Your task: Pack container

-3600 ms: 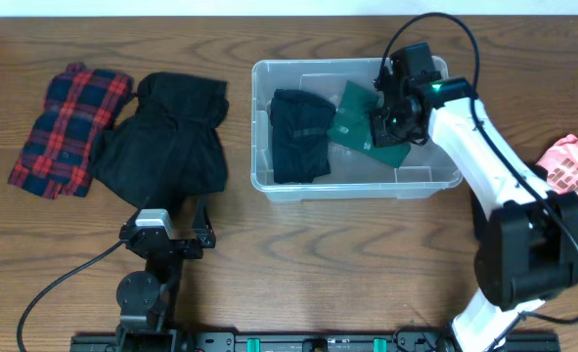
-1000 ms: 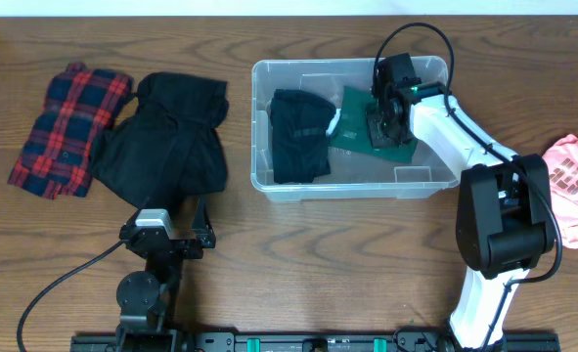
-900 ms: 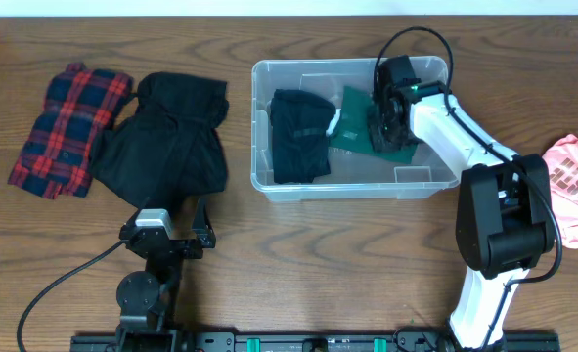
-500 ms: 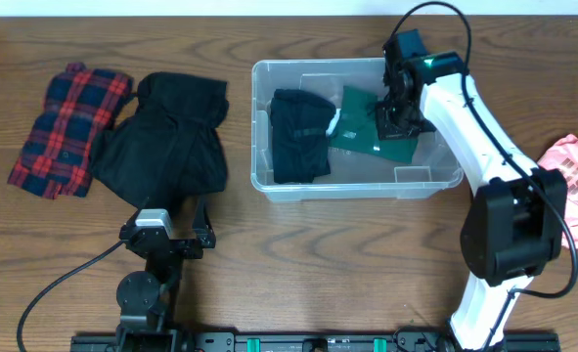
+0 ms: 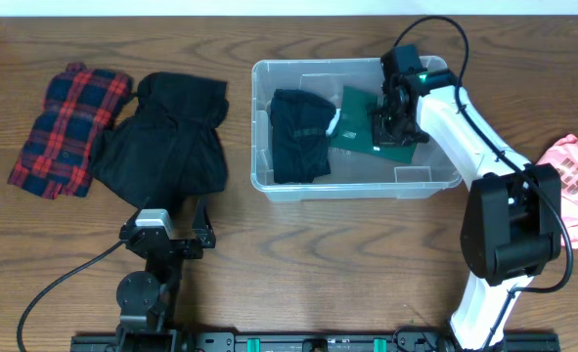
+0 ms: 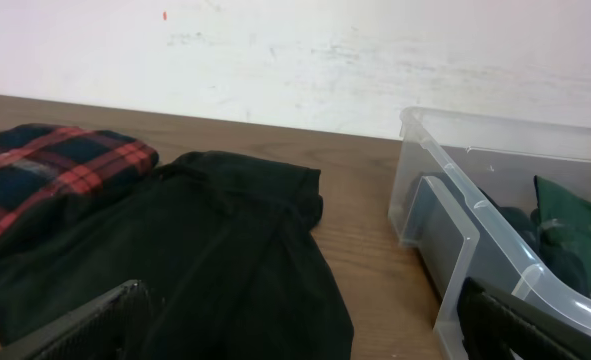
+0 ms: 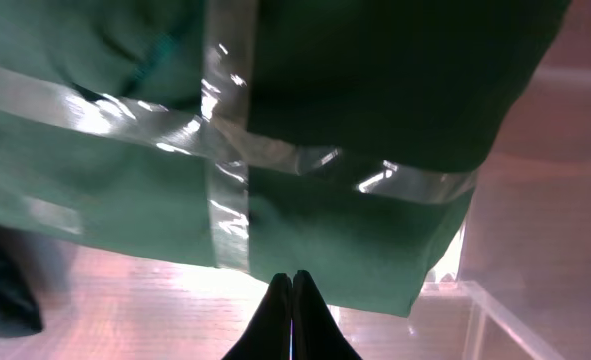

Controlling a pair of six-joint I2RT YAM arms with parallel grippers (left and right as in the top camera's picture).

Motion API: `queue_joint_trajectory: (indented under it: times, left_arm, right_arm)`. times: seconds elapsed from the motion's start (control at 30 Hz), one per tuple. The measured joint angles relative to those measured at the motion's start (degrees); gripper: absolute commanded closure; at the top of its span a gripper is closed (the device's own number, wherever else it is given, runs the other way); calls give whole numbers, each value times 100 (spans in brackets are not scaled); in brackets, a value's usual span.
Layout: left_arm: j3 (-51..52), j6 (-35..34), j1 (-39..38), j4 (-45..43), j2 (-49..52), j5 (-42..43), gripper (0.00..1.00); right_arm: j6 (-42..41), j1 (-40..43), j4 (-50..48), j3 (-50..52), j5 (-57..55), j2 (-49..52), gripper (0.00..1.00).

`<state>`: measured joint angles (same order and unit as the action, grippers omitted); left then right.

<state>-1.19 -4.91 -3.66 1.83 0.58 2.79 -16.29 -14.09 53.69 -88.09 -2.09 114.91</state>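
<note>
Right gripper [image 5: 388,125] hung inside the container [image 5: 260,147], its two fingers pressed together with nothing seen between them, tips just at the near edge of a green folded garment [image 5: 359,130]. Whether the tips touched the cloth could not be told. Left gripper [image 6: 303,310] sat spread wide at the near left of the wooden table [image 5: 367,274], holding nothing.

The right wrist camera alone showed the shut fingertips [image 7: 292,292], glossy clear strips [image 7: 225,130] crossing the green cloth, and the bin's pale floor beneath. The left wrist camera alone gave a low side look at the bin's thick rim [image 6: 445,170] and clear wall, with a white wall [image 6: 295,50] behind the table. Only the overhead camera took in the whole layout, including a pink garment [image 5: 574,186] at the far right edge.

The container stood on the far half of the table, right of centre, open side up, its long axis running left to right. A black folded garment [image 5: 298,137] filled its left part, the green one its right. A loose black garment [image 5: 166,142] and a red plaid one [image 5: 68,127] lay to its left.
</note>
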Motion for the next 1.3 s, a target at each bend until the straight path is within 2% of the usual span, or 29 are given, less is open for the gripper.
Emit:
queue_joint_trajectory:
  times: [0.3,0.57,0.77,1.03,1.17,1.3]
  left_arm:
    - [0,0,0,0,0,0,2]
    - [0,0,0,0,0,0,2]
    - [0,0,0,0,0,0,2]
    - [0,0,0,0,0,0,2]
    - [0,0,0,0,0,0,2]
    - [0,0,0,0,0,0,2]
  right_arm:
    - [-35,37,-310,352,15,0,99]
    - [-63,37,-994,734,15,0,99]
    - [44,37,-1652,970,-87,-4,99]
    - [404,35,-1987,1060,-258,-20,99]
    - [651,37,-2081,1067,-317,-20,90]
    - [798,37,-2140,1069,-367,-20,86]
